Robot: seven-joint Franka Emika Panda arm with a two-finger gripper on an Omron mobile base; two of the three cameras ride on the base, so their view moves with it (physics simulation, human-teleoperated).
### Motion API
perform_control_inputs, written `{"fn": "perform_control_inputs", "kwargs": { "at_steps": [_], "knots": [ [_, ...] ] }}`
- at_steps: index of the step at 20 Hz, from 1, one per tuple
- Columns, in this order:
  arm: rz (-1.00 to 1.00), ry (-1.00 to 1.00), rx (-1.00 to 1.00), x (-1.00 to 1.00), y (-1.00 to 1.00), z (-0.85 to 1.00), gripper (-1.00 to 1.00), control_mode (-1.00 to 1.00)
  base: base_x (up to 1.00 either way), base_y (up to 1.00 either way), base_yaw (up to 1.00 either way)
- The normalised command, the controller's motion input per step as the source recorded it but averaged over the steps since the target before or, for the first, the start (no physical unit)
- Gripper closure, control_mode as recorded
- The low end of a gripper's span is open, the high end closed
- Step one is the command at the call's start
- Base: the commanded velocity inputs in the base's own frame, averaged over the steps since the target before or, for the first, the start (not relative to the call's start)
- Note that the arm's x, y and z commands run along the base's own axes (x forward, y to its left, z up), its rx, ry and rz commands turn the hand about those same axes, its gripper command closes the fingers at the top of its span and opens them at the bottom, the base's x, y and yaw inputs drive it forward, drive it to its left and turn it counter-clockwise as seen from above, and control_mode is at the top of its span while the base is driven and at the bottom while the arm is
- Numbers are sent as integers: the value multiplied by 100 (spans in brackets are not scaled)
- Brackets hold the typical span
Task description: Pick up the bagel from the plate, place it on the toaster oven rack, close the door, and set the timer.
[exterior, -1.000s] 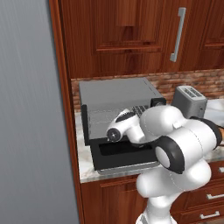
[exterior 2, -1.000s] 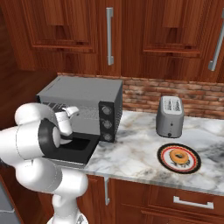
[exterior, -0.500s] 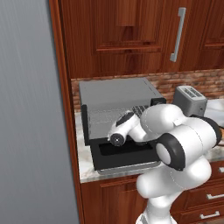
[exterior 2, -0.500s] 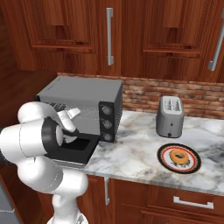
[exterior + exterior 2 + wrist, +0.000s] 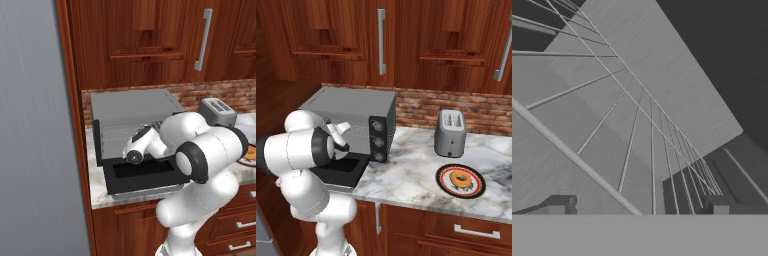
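Observation:
The bagel (image 5: 460, 178) lies on the red-rimmed plate (image 5: 442, 176) on the counter, far right of the arm. The grey toaster oven (image 5: 351, 102) stands with its door (image 5: 145, 175) folded down flat. Its wire rack (image 5: 612, 100) sits inside, and the rack (image 5: 120, 132) also shows behind my hand. My gripper (image 5: 639, 207) is open and empty. It points into the oven mouth, just above the rack's front wire, with the fingertips (image 5: 559, 205) wide apart. In the base views my hand hovers over the lowered door.
A silver two-slot toaster (image 5: 450, 132) stands between the oven and the plate, against the brick backsplash. Wooden cabinets hang above, and a tall grey panel (image 5: 35, 125) borders the oven's left side. The marble counter (image 5: 406, 175) runs right from the door.
My hand has shifted slightly in front of the oven opening. The bagel, the plate and the door have not moved.

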Motion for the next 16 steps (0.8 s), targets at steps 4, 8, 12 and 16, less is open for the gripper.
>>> {"fn": "perform_control_inputs", "kwargs": {
  "at_steps": [4, 8, 12, 16],
  "knots": [
    [0, 4, 1, 21, 8, -18, 100, -100, 0, 0, 0],
    [0, 6, 0, 4, 11, -24, 100, -100, 0, 0, 0],
    [0, 11, 2, -21, 0, -14, 100, -100, 0, 0, 0],
    [0, 29, 6, -29, 0, -2, 100, -100, 0, 0, 0]
  ]
}}
